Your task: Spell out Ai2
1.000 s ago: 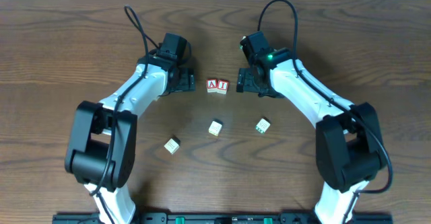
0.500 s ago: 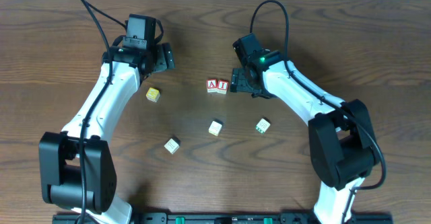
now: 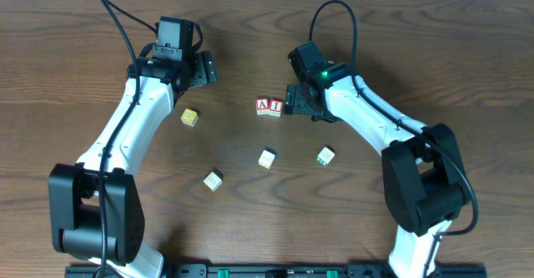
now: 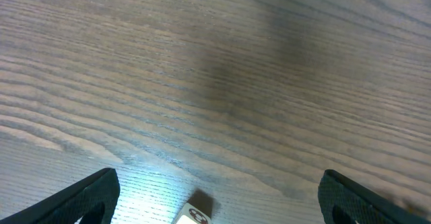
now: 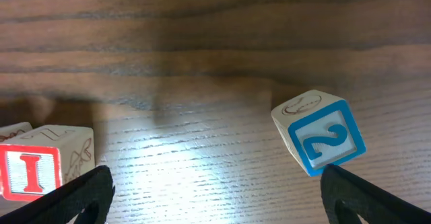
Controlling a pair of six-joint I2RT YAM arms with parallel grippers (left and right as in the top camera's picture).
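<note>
Left arm's the big mover since a second ago: it has swung off from beside the red letters to the far left of the table, and that uncovered a yellow cube it was hiding before; the right arm nudged in closer to the letters too; nothing has budged in the last half second.

A cube and I cube sit touching, side by side, mid-table toward the far edge; the 2 cube doesn't show from overhead at all, since the right gripper covers the spot just beside the I cube. The right wrist view gives it away: blue 2 facing the camera, cube skewed against the wood grain, apart from the I cube, which sits at that view's left edge; the jaws are spread wide, tips in the bottom corners, pinching nothing; can't tell if the 2 cube lies flat.

Left gripper hangs well apart from the letters; its wrist view shows the jaws spread, with a corner of a pale cube poking in at the bottom edge between them; can't tell which cube that is.

Nearer the robot and well apart from each other: a cream cube, a green-marked cube, and one more small cube.
</note>
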